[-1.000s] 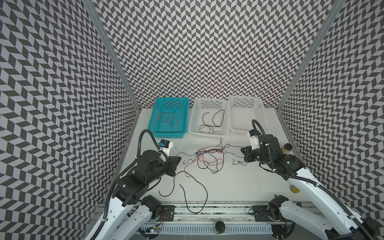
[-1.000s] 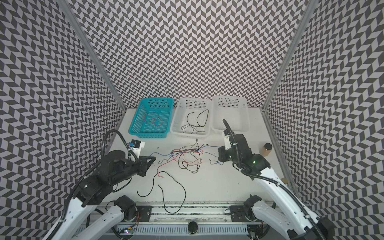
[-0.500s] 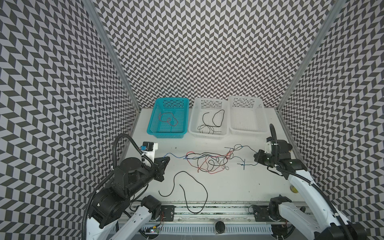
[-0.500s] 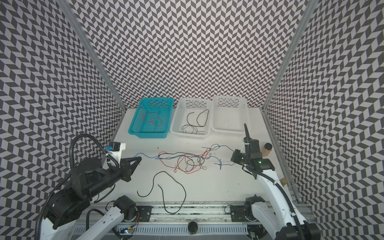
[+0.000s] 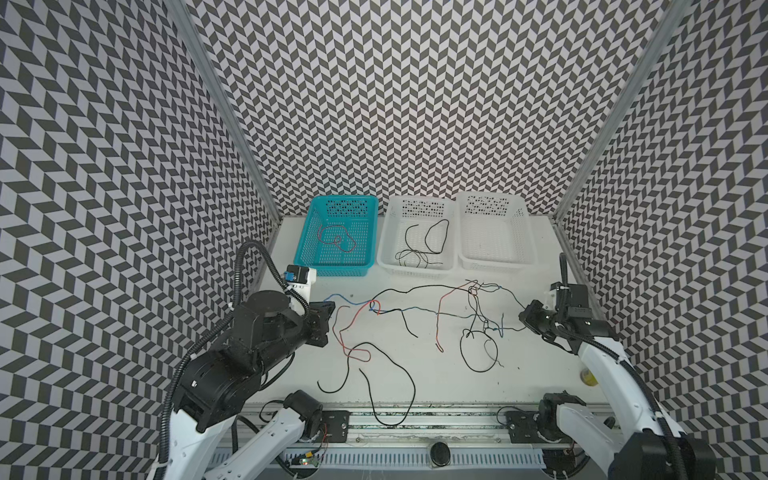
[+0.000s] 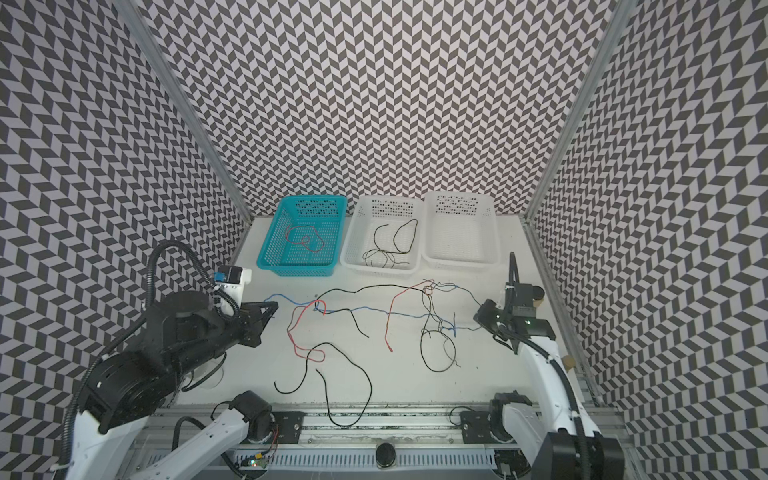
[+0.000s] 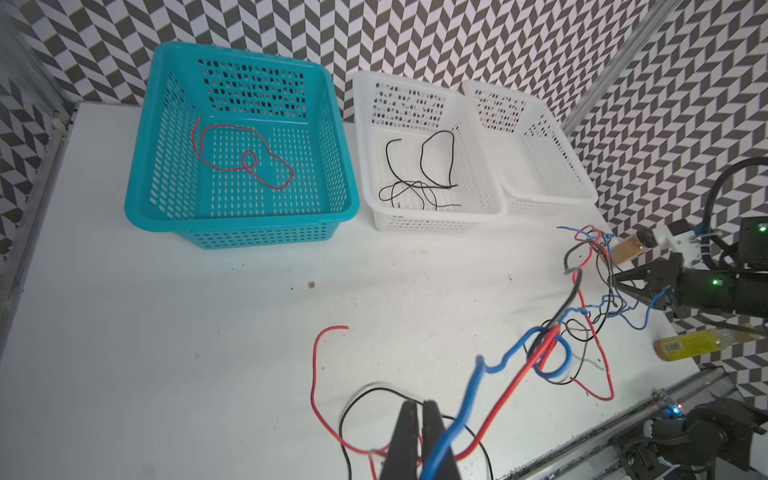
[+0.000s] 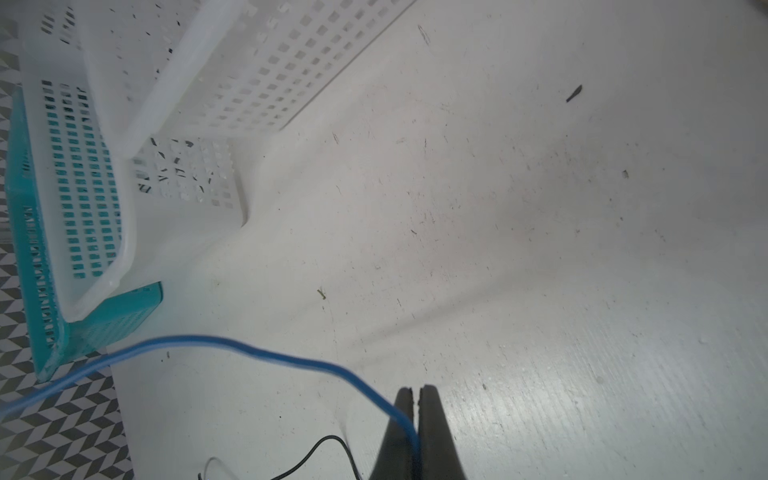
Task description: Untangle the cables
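Moved: left claw [image 5: 330, 307] and right claw [image 5: 523, 316], wider apart; tangle stretched. Each clenched on one thin blue plastic-coated wire [image 8: 291, 358], axis nine-to-three o'clock. Remaining black, red and blue cables [image 5: 473, 287]: centre of white table [image 5: 532, 374], knot toward three o'clock, nearer right claw.

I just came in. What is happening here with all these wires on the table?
Two robot arms are pulling apart a tangle of cables. The left tool and the right tool are each shut on a blue cable, apparently the same one, stretched between them above the table. Red and black ones are caught around it. One red cable already lies in the teal basket, and black cables lie in the white basket beside it.
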Motion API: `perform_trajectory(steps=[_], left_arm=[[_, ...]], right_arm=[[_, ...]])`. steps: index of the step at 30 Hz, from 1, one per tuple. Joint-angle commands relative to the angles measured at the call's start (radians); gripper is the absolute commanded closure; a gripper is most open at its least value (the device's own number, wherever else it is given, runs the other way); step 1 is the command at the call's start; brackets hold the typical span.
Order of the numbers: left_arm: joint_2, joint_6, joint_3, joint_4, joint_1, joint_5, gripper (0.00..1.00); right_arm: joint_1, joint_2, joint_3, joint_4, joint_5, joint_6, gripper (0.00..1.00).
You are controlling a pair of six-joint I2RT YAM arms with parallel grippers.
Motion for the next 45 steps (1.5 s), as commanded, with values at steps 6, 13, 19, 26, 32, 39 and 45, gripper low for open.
perform_trajectory(steps=[6, 13, 19, 26, 32, 39, 45], left_arm=[[0.026, -0.017, 0.012, 0.046, 0.014, 0.101, 1.00], [0.065, -0.041, -0.025, 0.132, 0.011, 0.279, 1.00], [0.062, -0.063, -0.043, 0.170, 0.010, 0.312, 1.00], [0.085, -0.106, -0.056, 0.228, 0.008, 0.339, 1.00], [0.101, -0.125, -0.052, 0.256, 0.002, 0.349, 1.00], [0.108, -0.162, -0.051, 0.273, -0.016, 0.349, 1.00], [0.121, -0.172, -0.056, 0.295, -0.045, 0.337, 1.00]], right_arm=[[0.066, -0.047, 0.091, 0.020, -0.104, -0.121, 0.65], [0.295, -0.088, 0.213, -0.025, 0.045, -0.137, 0.50], [0.499, -0.100, 0.219, 0.172, -0.041, -0.097, 0.48], [0.962, 0.039, 0.197, 0.537, -0.008, -0.165, 0.46], [1.159, 0.265, 0.267, 0.694, 0.066, -0.178, 0.47], [1.213, 0.396, 0.311, 0.785, 0.216, -0.172, 0.48], [1.243, 0.441, 0.337, 0.836, 0.236, -0.184, 0.50]])
